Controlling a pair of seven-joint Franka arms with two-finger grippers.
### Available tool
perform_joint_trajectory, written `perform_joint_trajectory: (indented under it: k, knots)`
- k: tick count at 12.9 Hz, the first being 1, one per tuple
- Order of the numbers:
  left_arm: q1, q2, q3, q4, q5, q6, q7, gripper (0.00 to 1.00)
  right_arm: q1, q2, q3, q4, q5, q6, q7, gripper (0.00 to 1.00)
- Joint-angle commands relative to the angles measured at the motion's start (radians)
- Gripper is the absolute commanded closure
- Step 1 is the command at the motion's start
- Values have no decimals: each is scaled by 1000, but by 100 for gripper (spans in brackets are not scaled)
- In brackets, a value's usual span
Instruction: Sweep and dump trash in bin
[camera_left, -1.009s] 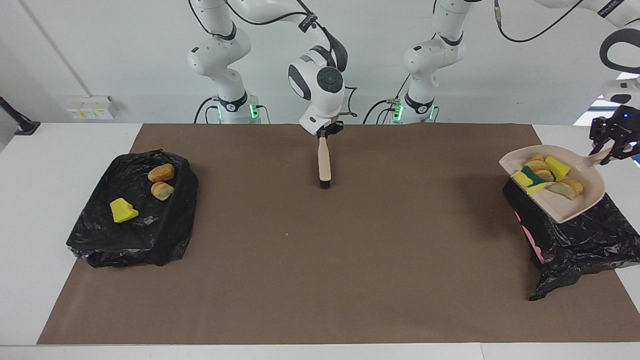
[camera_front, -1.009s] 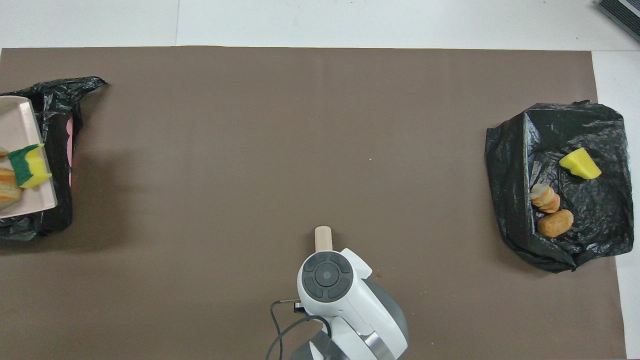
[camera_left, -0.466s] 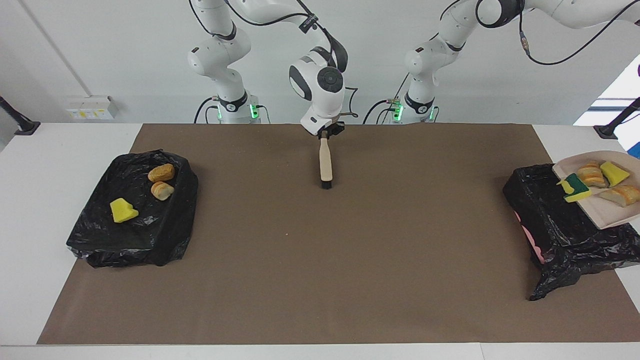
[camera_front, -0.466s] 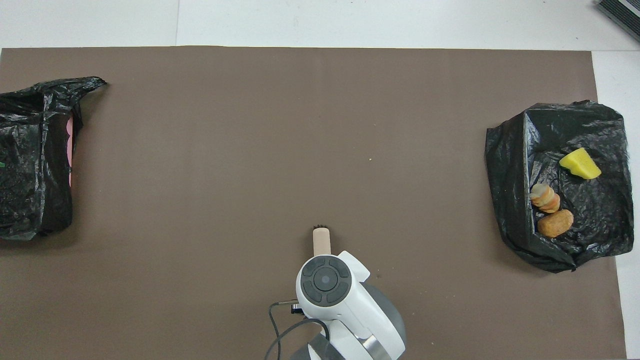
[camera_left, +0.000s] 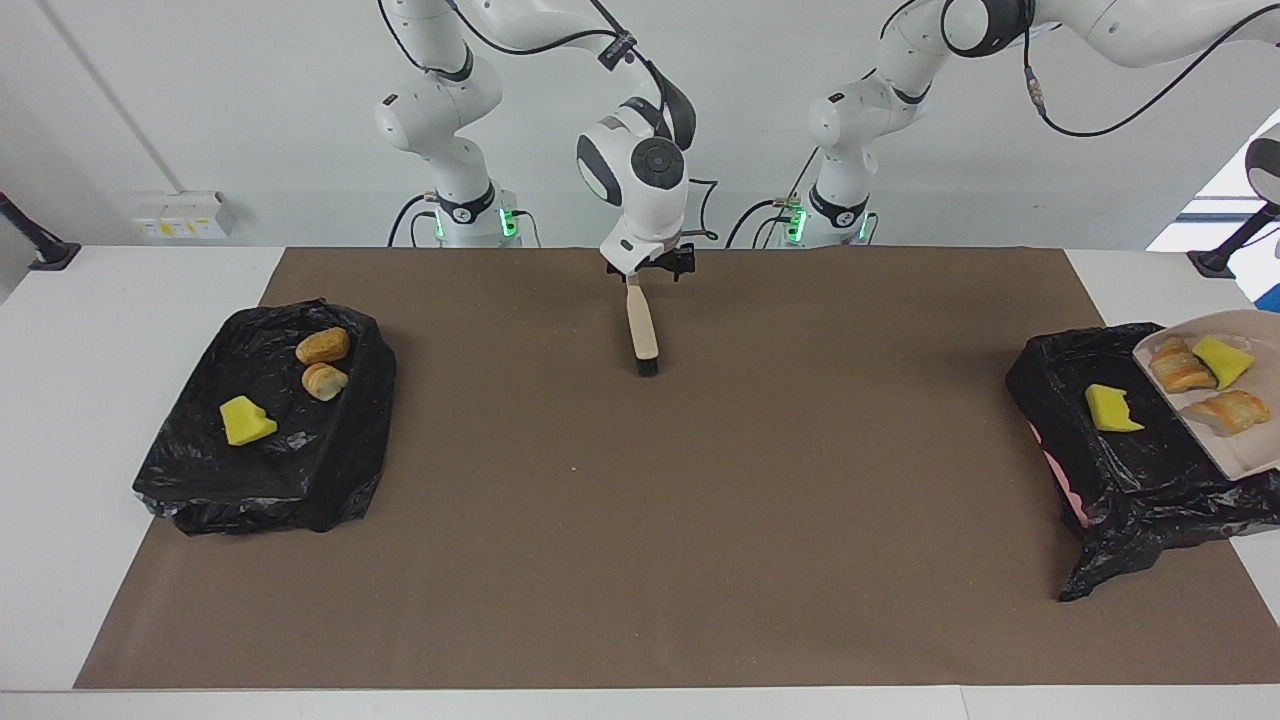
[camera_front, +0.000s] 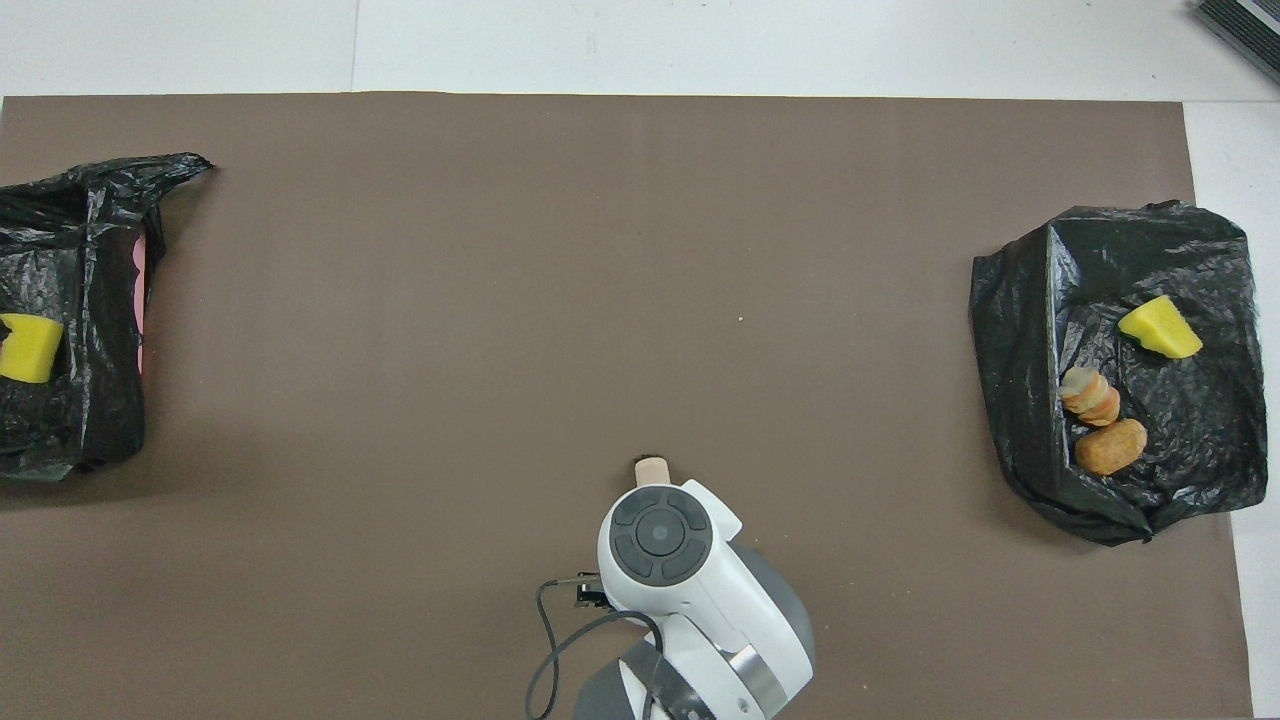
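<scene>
A beige dustpan hangs tilted over the black-lined bin at the left arm's end of the table. Its handle runs off the picture, and my left gripper is out of view. On the pan lie two bread lumps and a yellow sponge piece. One yellow sponge piece lies in the bin. My right gripper stands open over the top of the brush, which leans on the mat near the robots; the overhead view shows only the brush's tip.
A flat tray wrapped in a black bag sits at the right arm's end of the table. It holds a yellow sponge piece and two bread lumps. A brown mat covers the table.
The dustpan has swung outward over the bin's outer rim, and a sponge piece has dropped into the bin. The right gripper has opened, and the brush handle now leans.
</scene>
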Motion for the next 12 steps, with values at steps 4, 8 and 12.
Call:
perform_joint_trajectory:
  k: [4,8,12]
  knots:
    - [-88,-62,10,-55,242,-94,-187,100,-103,26,-3,92,-37,8,-80,0]
    - [-112,-102,-2,-60,211,-122,-187,100,-302,24,-4,209,-170,-4,-109,0]
    - [-155,-104,-2,-78,-122,-177,-193,100,-468,19,-6,299,-195,-24,-111,0]
